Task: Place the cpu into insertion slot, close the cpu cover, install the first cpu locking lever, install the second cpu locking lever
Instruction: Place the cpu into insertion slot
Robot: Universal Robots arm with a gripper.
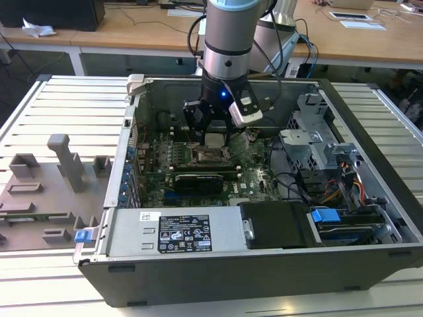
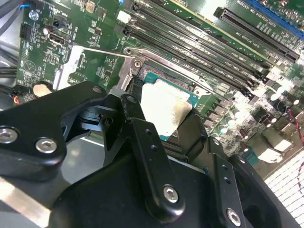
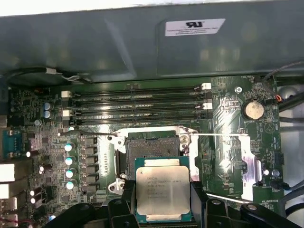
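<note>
My gripper (image 1: pixel 213 129) hangs inside the open computer case, shut on the cpu (image 1: pixel 214 139). In the first wrist view the cpu (image 3: pixel 163 192), a flat square with a silvery top, sits level between the two black fingers (image 3: pixel 127 192). It is held above and just off to one side of the insertion slot (image 3: pixel 151 151), a dark square socket that lies bare in its silvery frame. The cpu cover (image 3: pixel 250 164) stands swung open beside the slot. Two thin wire levers (image 3: pixel 218 135) stick out sideways, unlatched. The second wrist view shows the cpu (image 2: pixel 164 107) over the socket frame (image 2: pixel 135 64).
Long memory slots (image 3: pixel 137 102) run just beyond the socket, with a coin battery (image 3: pixel 252 110) beside them. The case's back wall (image 3: pixel 142 42) is close by. A power supply (image 1: pixel 172 231), a drive cage (image 1: pixel 317 139) and cables crowd the case. A grey fixture plate (image 1: pixel 46 185) lies at the exterior view's left.
</note>
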